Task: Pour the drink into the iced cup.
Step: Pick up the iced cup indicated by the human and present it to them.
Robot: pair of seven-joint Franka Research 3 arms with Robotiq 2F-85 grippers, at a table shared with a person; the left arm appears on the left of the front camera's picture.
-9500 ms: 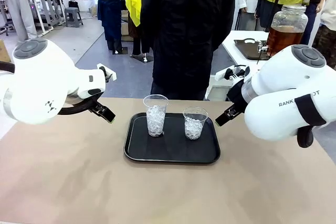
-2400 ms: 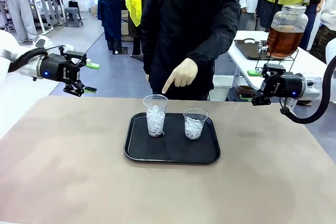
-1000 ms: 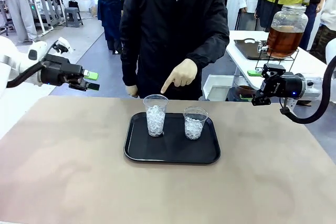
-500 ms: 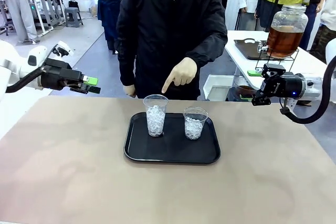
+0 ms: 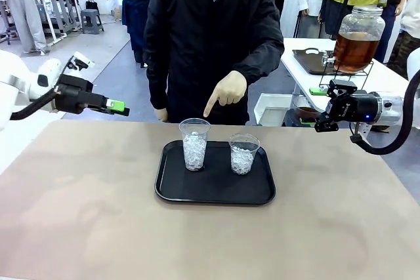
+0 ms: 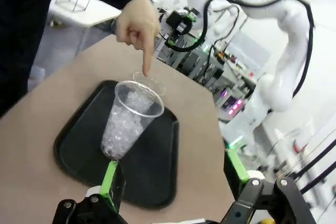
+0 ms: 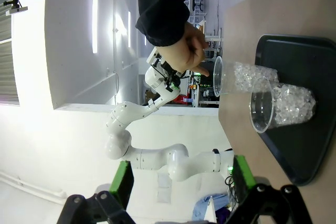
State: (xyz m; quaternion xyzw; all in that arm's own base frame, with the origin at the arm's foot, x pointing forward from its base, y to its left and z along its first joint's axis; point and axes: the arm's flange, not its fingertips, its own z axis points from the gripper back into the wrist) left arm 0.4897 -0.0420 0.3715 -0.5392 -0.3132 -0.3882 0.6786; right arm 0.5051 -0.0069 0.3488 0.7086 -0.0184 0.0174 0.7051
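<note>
Brown paper-like covering on the table (image 5: 98, 227), bare on the near side. A black tray (image 5: 210, 191) lies flat around the middle, long side across the view.

On the tray stand two clear plastic cups, both upright, both holding ice, and apart from each other. The taller cup (image 5: 194, 143) is toward the tray's far left; the shorter cup (image 5: 243, 154) is to its right.

Above the taller cup's rim, not touching it, the person's hand (image 5: 226, 92) points down at it with the index finger.

Left gripper (image 5: 119, 107): raised over the table's far left edge, pointing toward the tray, holding nothing. In the left wrist view its green fingers (image 6: 108, 179) stand wide apart, with the taller cup farther off beyond the left finger's tip.

Right gripper (image 5: 319, 108): raised off the table's far right edge, pointing left, jaws wide, holding nothing.

Farthest, on a white side table (image 5: 295, 47) beyond the right gripper, a clear glass jar (image 5: 359, 21) stands upright on a wire stand (image 5: 357, 77). The drink (image 5: 353, 49), amber-brown, fills its lower part. The jar's long axis is vertical; its tap (image 5: 326, 61) juts from the base toward picture left. The jar is well apart from both cups.
</note>
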